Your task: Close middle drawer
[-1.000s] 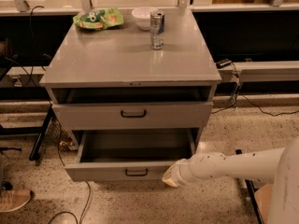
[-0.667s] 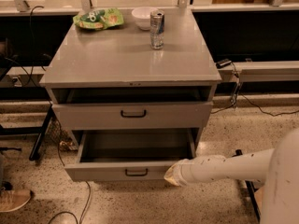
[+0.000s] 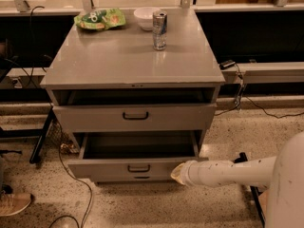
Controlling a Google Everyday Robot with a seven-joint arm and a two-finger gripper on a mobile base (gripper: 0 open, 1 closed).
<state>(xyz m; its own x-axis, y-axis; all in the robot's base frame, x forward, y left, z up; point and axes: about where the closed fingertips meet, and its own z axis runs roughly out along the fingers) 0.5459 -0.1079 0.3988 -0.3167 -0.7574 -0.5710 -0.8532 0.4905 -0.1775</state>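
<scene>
The middle drawer is seen pulled well out of the cabinet, so that its long grey tray lies open to view and nothing is seen in it. Its low front panel faces the camera, with a small dark loop handle at the centre. The gripper is placed at the right end of that front panel, beside the handle and apart from it, and appears to touch the panel. The jaws are clenched, though only a pale, rounded tip is shown. The white arm is stretched in nearly level from the right, low above the floor.

Above, the top drawer, with a taller front and a like handle, is seen drawn out a little, leaving a dark gap under the counter. Under the middle drawer only a thin strip of the lowest drawer is visible.

On the counter, near the back edge, a can is stood upright. A white bowl is set just behind and left of it, and a green bag is laid further left. A cable is trailed over the floor at the cabinet's left, and a shoe is seen at the lower left edge.
</scene>
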